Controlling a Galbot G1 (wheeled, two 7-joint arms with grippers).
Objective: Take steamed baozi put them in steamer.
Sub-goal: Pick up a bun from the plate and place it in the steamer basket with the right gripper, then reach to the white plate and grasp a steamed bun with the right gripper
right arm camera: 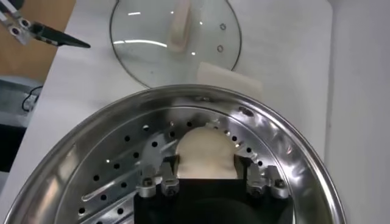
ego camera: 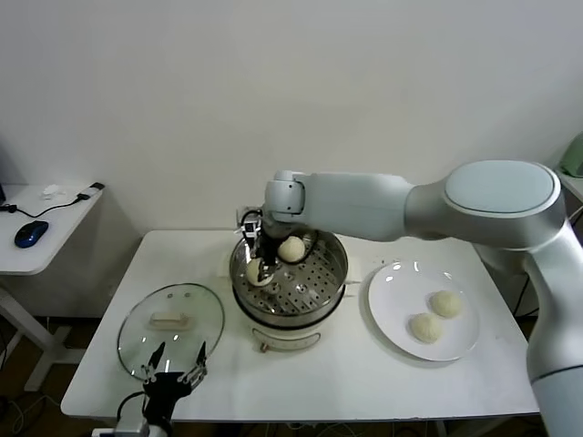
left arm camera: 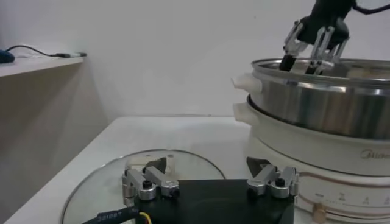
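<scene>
Right pincer inside steamer, fingers parted about a baozi on the tray. Left pincer open above lid, near the counter edge.

- You see a white worktop.
- Your steamer stands mid-worktop.
- A glass lid lies left of it.
- A white plate lies right.

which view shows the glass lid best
The head view: the whole glass lid with its white handle lies flat on the table left of the steamer. The right wrist view shows most of it beyond the steamer's rim; the left wrist view shows it edge-on, partly hidden by the left gripper.
</scene>
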